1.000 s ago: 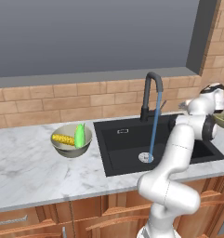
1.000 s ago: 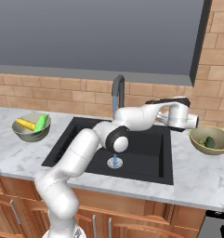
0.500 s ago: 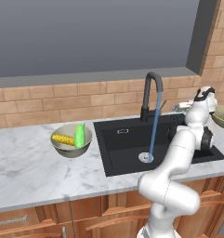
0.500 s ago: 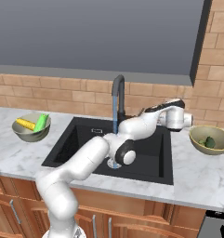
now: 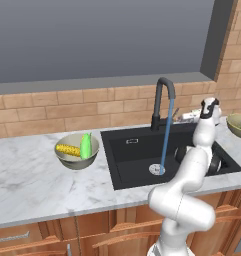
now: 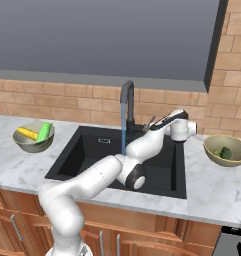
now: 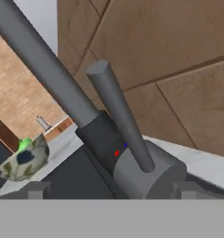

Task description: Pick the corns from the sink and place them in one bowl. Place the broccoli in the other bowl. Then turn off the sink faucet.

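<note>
Now the white arm has swung away from the round olive-tan bowl on the right of the pale marble worktop and across toward the tall black gooseneck faucet; a second ago the hand hung just beside that bowl, and it now sits close to the right of the tap's base. The gripper has its jaws spread wide and holds nothing, its two dark tips flanking the faucet's small grey side lever in the hand view.

That shift suggests the sorting is done. The yellow kernelled cob and the smooth bright light-green husk piece lie side by side in the wide pale grey-beige bowl on the left of the worktop, and the small dark green bumpy broccoli rests in the olive-tan bowl. The black rectangular sink basin shows only its round silver drain. A thin blue stream still runs from the arched spout to that drain, so turning the water off is what remains, by my reading.

The lever is a smooth, slightly tapered rod slanting up from a rounded grey collar on the matte black, cylindrical faucet body. Behind stands a rough tan brick wall, with brown wooden cabinet fronts below the veined worktop.
</note>
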{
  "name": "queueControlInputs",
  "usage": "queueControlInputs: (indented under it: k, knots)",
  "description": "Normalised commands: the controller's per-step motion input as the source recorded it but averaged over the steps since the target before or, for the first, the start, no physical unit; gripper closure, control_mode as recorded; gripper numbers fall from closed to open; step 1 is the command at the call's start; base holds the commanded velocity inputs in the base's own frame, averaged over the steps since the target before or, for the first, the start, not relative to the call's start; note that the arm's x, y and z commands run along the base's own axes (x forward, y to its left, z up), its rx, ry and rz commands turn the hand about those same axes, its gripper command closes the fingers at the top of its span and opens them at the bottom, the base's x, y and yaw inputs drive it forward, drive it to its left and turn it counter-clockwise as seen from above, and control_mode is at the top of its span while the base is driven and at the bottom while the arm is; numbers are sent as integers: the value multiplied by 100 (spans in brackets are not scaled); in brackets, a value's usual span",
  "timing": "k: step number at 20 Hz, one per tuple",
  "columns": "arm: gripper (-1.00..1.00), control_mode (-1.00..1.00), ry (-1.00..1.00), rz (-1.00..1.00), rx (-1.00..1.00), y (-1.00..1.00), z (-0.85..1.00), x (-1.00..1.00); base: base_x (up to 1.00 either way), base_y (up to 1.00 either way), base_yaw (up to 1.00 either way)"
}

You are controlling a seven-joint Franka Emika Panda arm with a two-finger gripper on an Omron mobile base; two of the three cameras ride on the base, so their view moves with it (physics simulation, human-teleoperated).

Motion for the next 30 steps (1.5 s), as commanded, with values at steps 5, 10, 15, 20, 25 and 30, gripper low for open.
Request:
queueControlInputs:
  k: [5, 10, 15, 20, 25, 30]
  knots:
    - [-100, -100, 0, 12, 0, 15, -12, 59, 0, 0, 0]
    - [-100, -100, 0, 1, 1, -5, 0, 85, 0, 0, 0]
    - [-100, -100, 0, 12, 10, 7, 15, 94, 0, 0, 0]
    - [-100, -100, -1, 34, 11, 43, 27, 87, 0, 0, 0]
    - [-100, -100, -19, 49, 2, 78, 15, 36, 0, 0, 0]
    - [-100, -100, -29, 38, 0, 68, 4, 15, 0, 0, 0]
